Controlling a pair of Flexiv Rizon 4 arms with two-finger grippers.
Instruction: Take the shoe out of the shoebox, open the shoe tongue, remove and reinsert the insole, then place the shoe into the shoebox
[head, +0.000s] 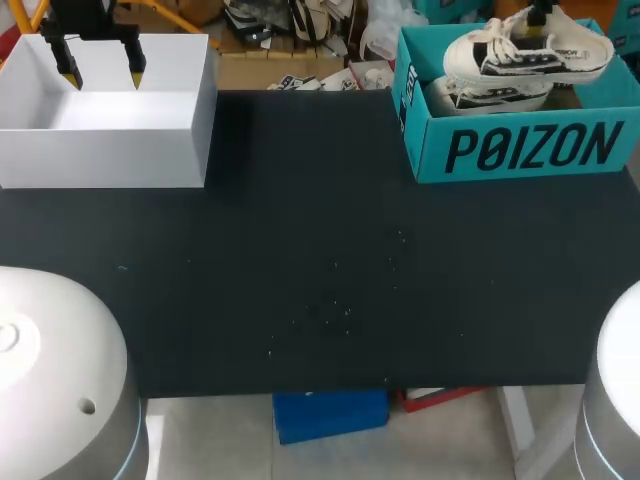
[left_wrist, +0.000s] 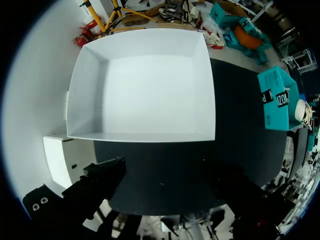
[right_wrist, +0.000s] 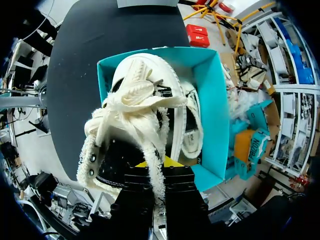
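Fingertips of the right gripper (right_wrist: 159, 165) are pressed close together, pinching the fleecy cream edge of the shoe (right_wrist: 140, 100). One yellow tip shows just behind that trim. The shoe is cream with dark stripes and loose laces. It hangs from the gripper over the open teal shoebox (head: 530, 150), with its toe pointing away from the fingers. Beneath it, inside the shoebox, lies a second shoe (head: 480, 95) of the same kind. The shoebox stands at the far right corner of the dark worktop (head: 320, 280).

At the far left corner the left gripper (head: 102, 72) hangs over a white box (head: 110, 150) with its two yellow-tipped fingers spread apart and nothing between them. In the left wrist view the white box sits open ahead of the fingers, its pale floor showing.
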